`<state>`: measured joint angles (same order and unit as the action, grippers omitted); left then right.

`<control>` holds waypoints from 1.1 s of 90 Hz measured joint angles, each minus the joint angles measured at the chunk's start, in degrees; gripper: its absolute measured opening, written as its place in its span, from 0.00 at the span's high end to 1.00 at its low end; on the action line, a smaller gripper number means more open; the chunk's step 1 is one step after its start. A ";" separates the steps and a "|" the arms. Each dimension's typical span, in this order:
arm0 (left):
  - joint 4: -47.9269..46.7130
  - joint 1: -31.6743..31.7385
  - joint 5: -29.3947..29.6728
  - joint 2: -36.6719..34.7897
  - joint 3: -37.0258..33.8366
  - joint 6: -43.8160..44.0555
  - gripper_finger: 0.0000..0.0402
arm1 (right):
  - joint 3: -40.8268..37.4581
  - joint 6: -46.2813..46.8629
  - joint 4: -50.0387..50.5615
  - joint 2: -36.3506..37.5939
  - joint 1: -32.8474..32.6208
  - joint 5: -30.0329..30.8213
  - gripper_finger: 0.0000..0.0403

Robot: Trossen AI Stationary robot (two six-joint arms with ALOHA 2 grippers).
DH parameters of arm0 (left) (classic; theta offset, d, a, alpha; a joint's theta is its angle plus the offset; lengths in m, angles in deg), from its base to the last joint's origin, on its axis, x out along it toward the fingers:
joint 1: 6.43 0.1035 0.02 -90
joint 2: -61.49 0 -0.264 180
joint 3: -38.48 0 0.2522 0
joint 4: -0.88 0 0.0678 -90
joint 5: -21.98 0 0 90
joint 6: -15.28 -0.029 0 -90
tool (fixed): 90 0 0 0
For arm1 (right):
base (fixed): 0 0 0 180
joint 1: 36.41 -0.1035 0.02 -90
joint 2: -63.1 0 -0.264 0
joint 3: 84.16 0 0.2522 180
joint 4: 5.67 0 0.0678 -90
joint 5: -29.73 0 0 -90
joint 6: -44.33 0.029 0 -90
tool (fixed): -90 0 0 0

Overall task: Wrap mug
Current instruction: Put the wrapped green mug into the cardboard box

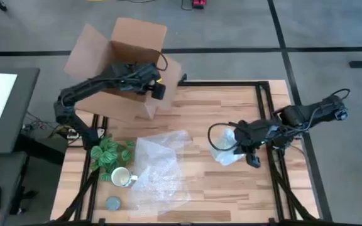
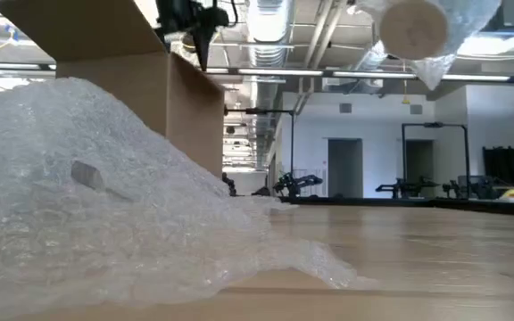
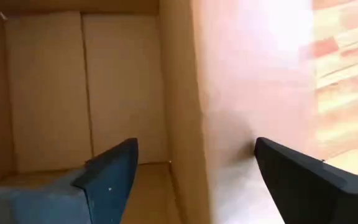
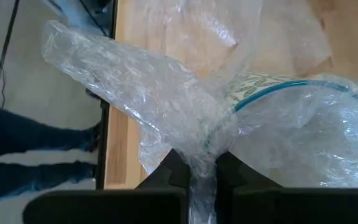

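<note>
Mug (image 1: pixel 122 177) upright beside bubble wrap (image 1: pixel 159 169), handle toward it; right hand (image 4: pixel 192 168) pinching wrapped bundle (image 4: pixel 291 124).

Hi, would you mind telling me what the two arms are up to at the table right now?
The right gripper is shut on a bubble-wrapped bundle, held clear of the table; something with a teal rim shows through the wrap. The left gripper is open at the wall of the cardboard box. The mug still sits unwrapped beside a loose bubble wrap sheet.
</note>
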<state>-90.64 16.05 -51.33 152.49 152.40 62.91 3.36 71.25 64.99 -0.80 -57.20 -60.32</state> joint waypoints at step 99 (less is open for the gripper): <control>30.44 -28.02 -9.38 7.00 -7.98 -7.76 0.95 | 45.64 -24.44 -4.92 -14.78 9.75 15.62 0.99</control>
<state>-60.20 -11.96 -60.71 159.49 144.42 55.15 49.00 46.81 60.07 -15.58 -47.45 -44.70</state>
